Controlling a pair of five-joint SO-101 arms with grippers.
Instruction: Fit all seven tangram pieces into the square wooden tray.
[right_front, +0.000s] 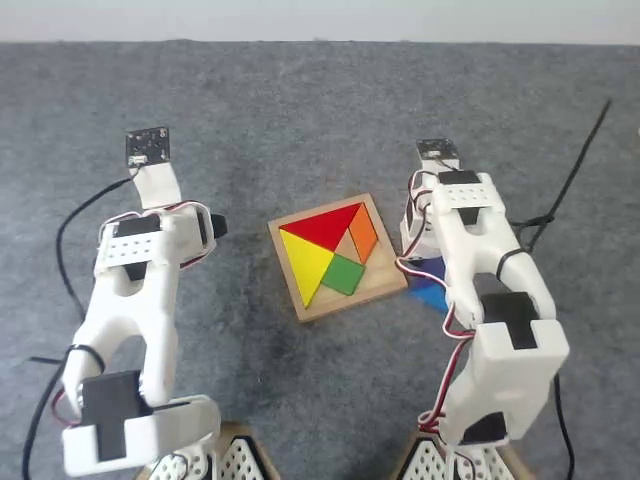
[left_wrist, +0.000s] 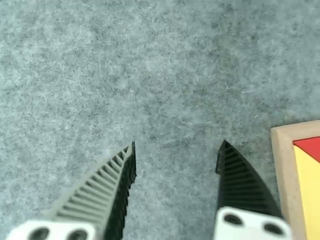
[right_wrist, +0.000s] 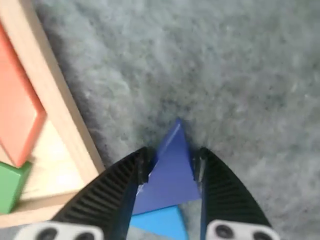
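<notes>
**item 1, left pincer** (left_wrist: 178, 145): released, jaws wide apart, hanging over bare grey counter (right_front: 250, 120) just left of the tray, with nothing between the jaws. risk: low where it hangs. a swing to the right could nudge the tray's near corner and skew it.

**item 2, tray** (right_front: 352, 303): square and wooden, lying at an angle on the counter between the two arms. it holds a red triangle (right_front: 325, 227), a yellow triangle (right_front: 303, 262), a green square (right_front: 345, 273) and an orange piece (right_front: 362, 235), packed edge to edge. bare wood shows in a small gap among them and along the right-hand corner. risk: the tray looks loose on the felt. a sideways push on its rim would likely slide it and carry the gaps out from under an incoming piece. a piece pressed in crooked could also lever the seated ones up.

**item 3, right pincer** (right_wrist: 172, 150): part open around a dark blue triangle (right_wrist: 170, 175), not yet closed on its two slanting edges near the point, just outside the tray's right rim. i cannot tell whether the triangle is lifted or resting on the counter. risk: jaws on slanted edges tend to squeeze a wedge outward. the triangle may slip or twist in the grip and arrive at the wrong angle for the gap.

**item 4, light blue piece** (right_wrist: 157, 222): right by the dark blue triangle, either touching it or tucked under it; i cannot tell which. risk: it could be dragged along or flicked aside when the triangle goes.
</notes>
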